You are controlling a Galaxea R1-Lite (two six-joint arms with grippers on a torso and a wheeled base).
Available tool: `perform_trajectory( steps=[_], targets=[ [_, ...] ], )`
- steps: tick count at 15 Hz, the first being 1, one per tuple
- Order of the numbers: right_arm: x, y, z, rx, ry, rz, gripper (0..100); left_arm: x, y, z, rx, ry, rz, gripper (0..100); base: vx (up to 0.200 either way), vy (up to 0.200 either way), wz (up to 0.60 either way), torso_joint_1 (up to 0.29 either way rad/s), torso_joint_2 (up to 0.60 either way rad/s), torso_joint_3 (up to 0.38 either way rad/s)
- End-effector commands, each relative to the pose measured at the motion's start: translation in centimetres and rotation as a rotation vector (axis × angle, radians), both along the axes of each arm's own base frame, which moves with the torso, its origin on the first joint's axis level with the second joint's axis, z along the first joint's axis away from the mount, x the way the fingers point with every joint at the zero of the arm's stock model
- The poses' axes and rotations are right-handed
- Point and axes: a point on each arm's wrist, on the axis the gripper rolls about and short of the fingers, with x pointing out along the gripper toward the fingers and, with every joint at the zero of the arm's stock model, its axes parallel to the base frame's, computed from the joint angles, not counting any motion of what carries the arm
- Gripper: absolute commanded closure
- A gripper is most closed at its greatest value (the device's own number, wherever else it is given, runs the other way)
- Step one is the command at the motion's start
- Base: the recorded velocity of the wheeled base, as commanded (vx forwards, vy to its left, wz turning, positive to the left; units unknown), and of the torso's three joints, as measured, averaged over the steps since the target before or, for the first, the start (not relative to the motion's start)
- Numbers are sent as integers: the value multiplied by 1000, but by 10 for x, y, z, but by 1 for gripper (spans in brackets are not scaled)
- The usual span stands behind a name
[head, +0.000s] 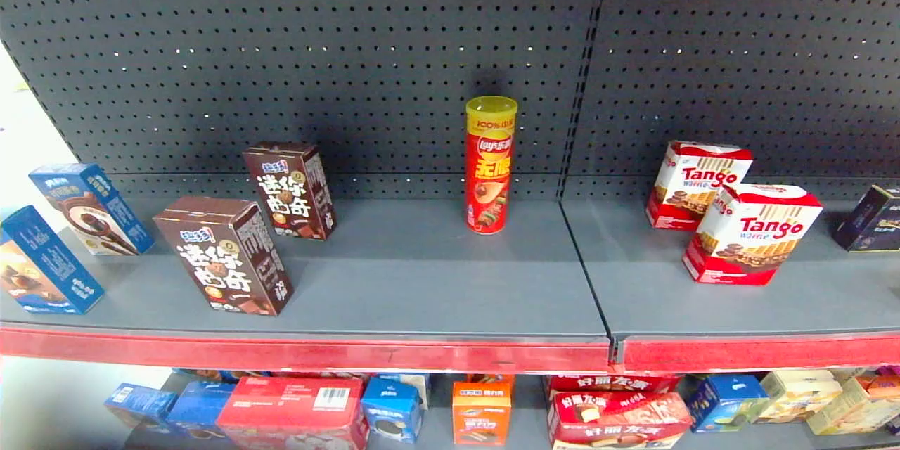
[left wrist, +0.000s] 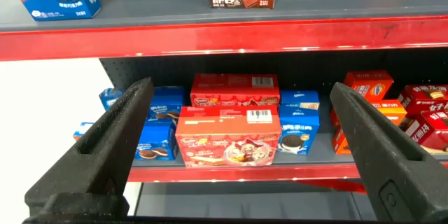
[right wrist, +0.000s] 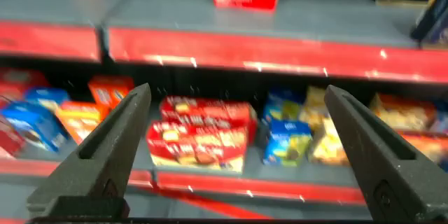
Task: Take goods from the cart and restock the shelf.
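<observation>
A red chip can with a yellow lid stands upright at the back middle of the grey shelf. Two brown boxes stand left of it, two blue boxes at the far left, two red and white wafer boxes on the right. My left gripper is open and holds nothing; it faces the lower shelf's red boxes. My right gripper is open with nothing in it too, in front of red packs on the lower shelf.
A red price rail runs along the shelf's front edge. The lower shelf holds blue, red and orange boxes. A dark box stands at the far right. Bare shelf lies in front of the can.
</observation>
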Motion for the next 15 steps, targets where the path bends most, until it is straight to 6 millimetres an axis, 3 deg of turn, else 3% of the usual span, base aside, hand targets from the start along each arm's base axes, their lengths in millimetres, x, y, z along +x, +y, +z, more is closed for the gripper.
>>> perform_trajectory(
  steps=[1, 3, 4, 7, 10, 15],
  targets=[
    [3, 2, 69, 41, -59, 84, 0, 0, 0, 0, 0, 1, 1, 0, 0, 0, 0, 0, 0, 0],
    [9, 2, 129, 42, -140, 30, 0, 0, 0, 0, 0, 1, 1, 0, 0, 0, 0, 0, 0, 0],
    [6, 3, 138, 39, -165, 1, 0, 0, 0, 0, 0, 1, 1, 0, 0, 0, 0, 0, 0, 0],
    [-13, 3, 140, 16, -79, -75, 0, 0, 0, 0, 0, 1, 1, 0, 0, 0, 0, 0, 0, 0],
    [-34, 9, 161, -77, 121, -163, 0, 0, 0, 0, 0, 1, 1, 0, 0, 0, 0, 0, 0, 0],
    [-39, 31, 172, -136, 122, -449, 0, 0, 0, 0, 0, 1, 1, 0, 0, 0, 0, 0, 0, 0]
  ],
)
